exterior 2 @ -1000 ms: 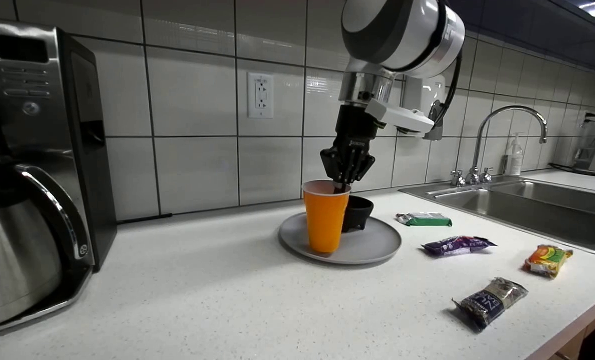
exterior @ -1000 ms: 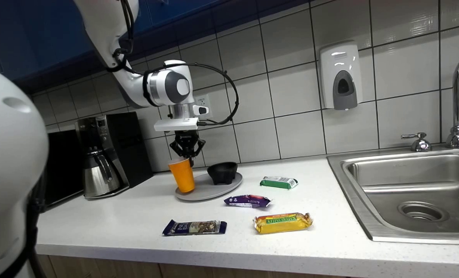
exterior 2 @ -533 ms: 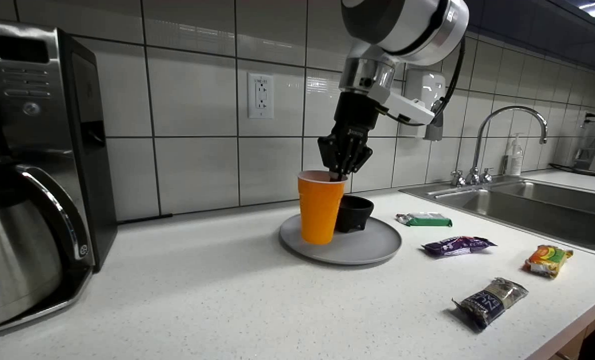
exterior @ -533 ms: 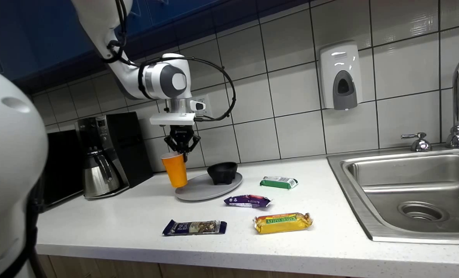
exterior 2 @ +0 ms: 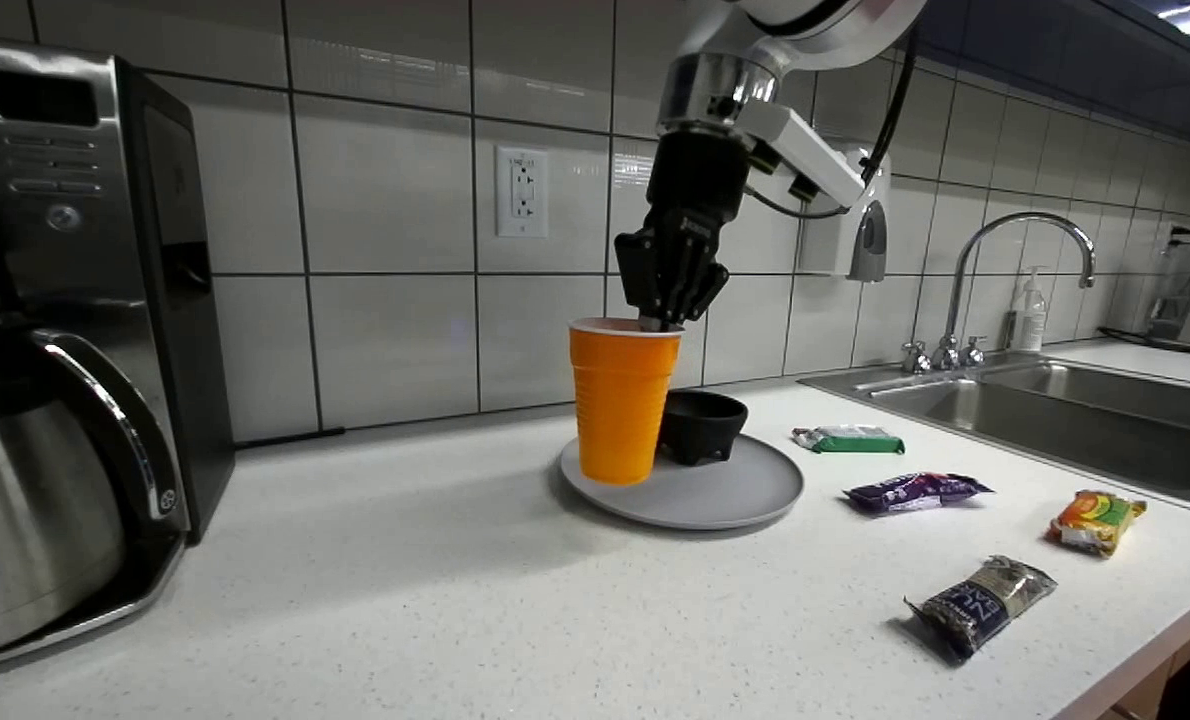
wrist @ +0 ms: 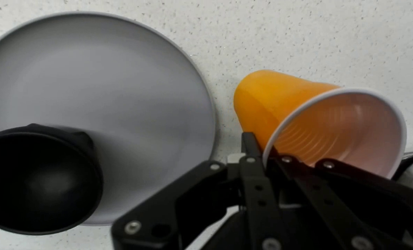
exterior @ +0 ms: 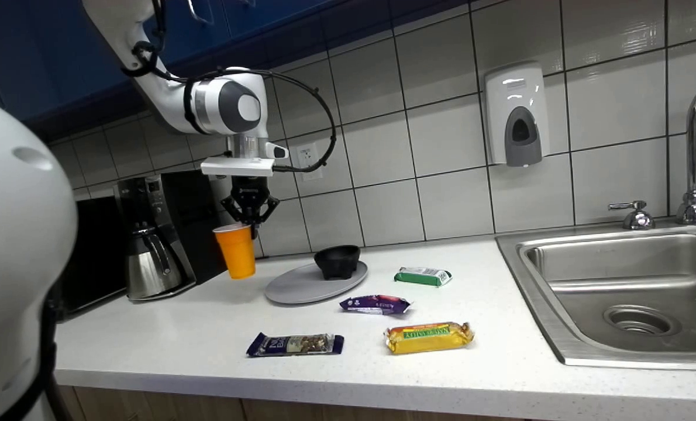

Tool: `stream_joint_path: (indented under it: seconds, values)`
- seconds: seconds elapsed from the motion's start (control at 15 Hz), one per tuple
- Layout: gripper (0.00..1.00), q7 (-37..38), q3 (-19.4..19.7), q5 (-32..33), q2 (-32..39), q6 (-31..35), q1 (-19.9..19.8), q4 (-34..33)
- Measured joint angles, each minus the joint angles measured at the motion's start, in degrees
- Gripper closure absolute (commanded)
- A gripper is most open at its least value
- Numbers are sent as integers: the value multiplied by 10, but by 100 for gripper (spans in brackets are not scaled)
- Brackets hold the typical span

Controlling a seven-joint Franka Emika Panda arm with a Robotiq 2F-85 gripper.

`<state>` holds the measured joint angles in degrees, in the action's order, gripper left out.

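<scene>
My gripper [exterior: 252, 227] is shut on the rim and wall of an orange cup with a pale inside [exterior: 235, 252]. In the wrist view, one finger of the gripper [wrist: 262, 147] lies outside the cup [wrist: 279, 97] and the other inside it. The cup hangs slightly tilted above the counter, beside a grey plate [exterior: 295, 286]. A black footed bowl [exterior: 337, 262] stands on the plate. In an exterior view the cup [exterior 2: 620, 410] overlaps the near left part of the plate [exterior 2: 745, 500] and partly hides the bowl [exterior 2: 705, 425].
Several wrapped bars lie on the counter: green [exterior: 423, 276], purple [exterior: 375, 304], yellow [exterior: 429, 338] and dark blue [exterior: 295, 345]. A coffee maker [exterior: 172, 228] stands at the left. A steel sink [exterior: 558, 304] is at the right. The tiled wall [exterior: 447, 199] runs behind.
My gripper has lifted the cup off the plate and carried it away from the bowl, toward the coffee maker. The plate, bowl and bars have not moved.
</scene>
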<state>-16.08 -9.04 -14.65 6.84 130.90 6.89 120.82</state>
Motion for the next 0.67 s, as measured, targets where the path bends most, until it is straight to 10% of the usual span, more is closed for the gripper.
stream_joint_path:
  seconds: [0.67]
  values:
    - [99,0,-23,7,13,-2,41,9]
